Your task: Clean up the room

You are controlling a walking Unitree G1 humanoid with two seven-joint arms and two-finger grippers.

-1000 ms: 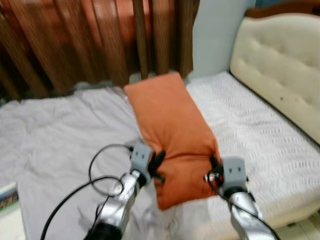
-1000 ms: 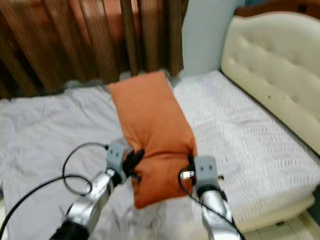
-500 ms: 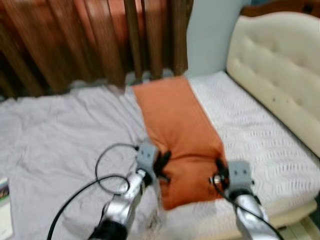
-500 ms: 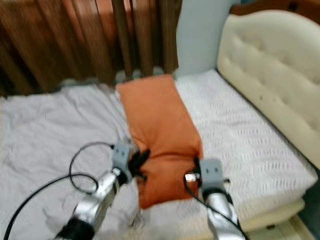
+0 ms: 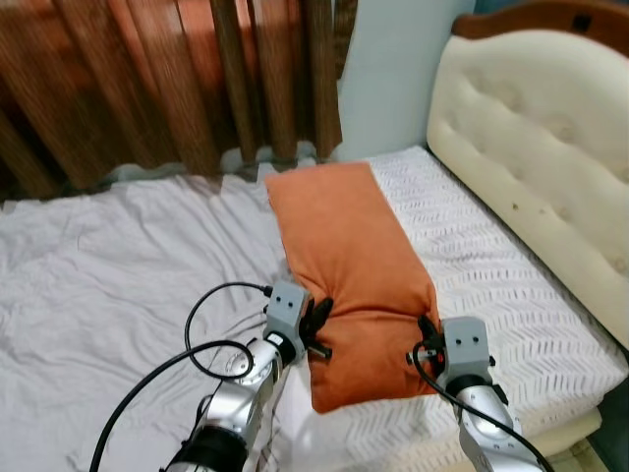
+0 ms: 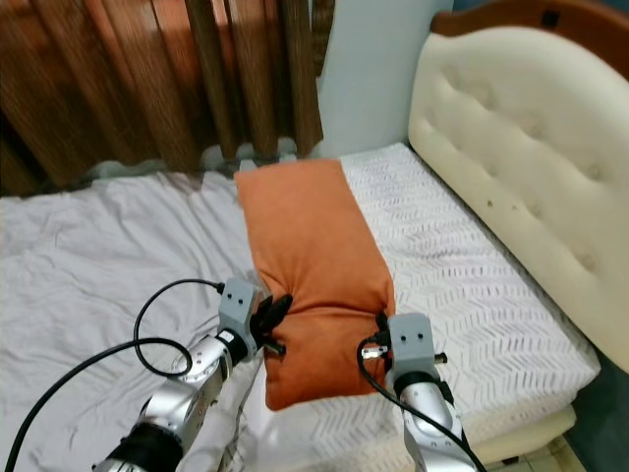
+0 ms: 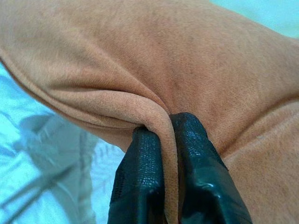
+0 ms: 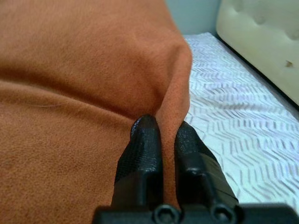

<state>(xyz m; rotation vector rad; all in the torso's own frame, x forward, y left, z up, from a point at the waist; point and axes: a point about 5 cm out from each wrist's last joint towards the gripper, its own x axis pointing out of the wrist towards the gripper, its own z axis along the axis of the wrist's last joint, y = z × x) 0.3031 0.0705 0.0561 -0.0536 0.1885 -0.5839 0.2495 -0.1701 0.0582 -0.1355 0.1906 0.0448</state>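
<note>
Left hand (image 5: pixel 316 329) was clamped on a fold at the near left edge of the orange pillow (image 5: pixel 349 265); right hand (image 5: pixel 428 339) pinched the near right edge likewise. Pillow was held up over the bed (image 5: pixel 511 295), between the grey sheet (image 5: pixel 108 265) and white patterned cover. Beyond: cream tufted headboard (image 5: pixel 536 128), brown curtains (image 5: pixel 167 79).

The pillow (image 5: pixel 346 265) is held up over the bed (image 5: pixel 521 305), the headboard (image 5: pixel 536 138) standing to its right, curtains (image 5: pixel 167 79) hanging behind.
</note>
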